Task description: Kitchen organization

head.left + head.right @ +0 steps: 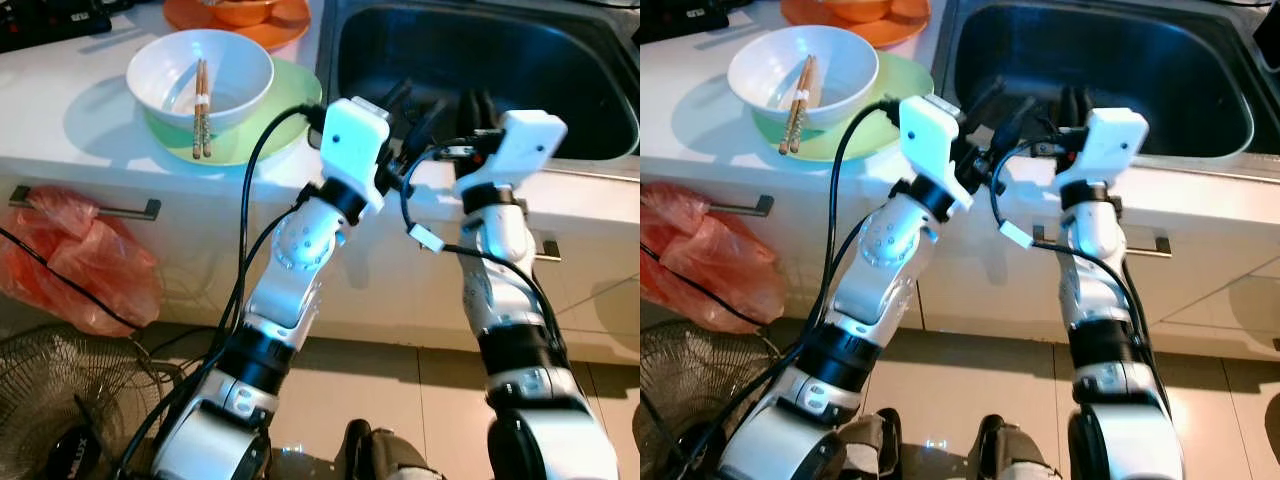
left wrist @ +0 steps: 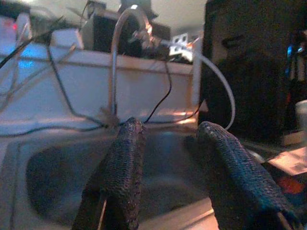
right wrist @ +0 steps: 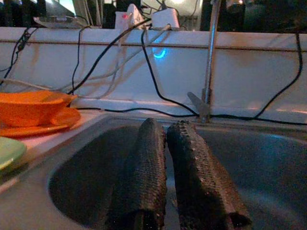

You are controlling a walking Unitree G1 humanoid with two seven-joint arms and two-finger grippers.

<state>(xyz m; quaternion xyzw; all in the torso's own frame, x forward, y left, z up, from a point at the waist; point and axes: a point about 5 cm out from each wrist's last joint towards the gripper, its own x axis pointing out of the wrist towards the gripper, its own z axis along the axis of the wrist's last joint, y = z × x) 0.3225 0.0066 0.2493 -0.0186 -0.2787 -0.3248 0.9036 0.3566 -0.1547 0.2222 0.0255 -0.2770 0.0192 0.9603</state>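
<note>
— Tools first: I'm holding my left tool (image 2: 168, 167) over the near rim of the sink (image 1: 560, 70), its fingers (image 2: 125, 163) spread with a clear gap between them. My right tool (image 3: 165, 163) is hanging just beside it over the same rim, fingers pressed nearly together and gripping nothing.

— What's sitting below you?

— A red plastic bag (image 1: 75, 255) is dangling from the drawer handle (image 1: 95, 205) on the left, and a wire fan (image 1: 60, 400) is standing on the floor under it.

— And on the table?

— I'm seeing a white bowl (image 1: 200, 75) resting on a green plate (image 1: 275, 110), left of the sink, with a pair of chopsticks (image 1: 201, 105) lying in the bowl and leaning out over its near rim. Behind that, an orange bowl (image 3: 31, 108) is sitting on an orange plate (image 3: 41, 125).

— Farther back?

— The faucet (image 3: 209, 57) is rising at the back of the sink, with cables (image 3: 148, 62) running along the white wall behind it.
</note>
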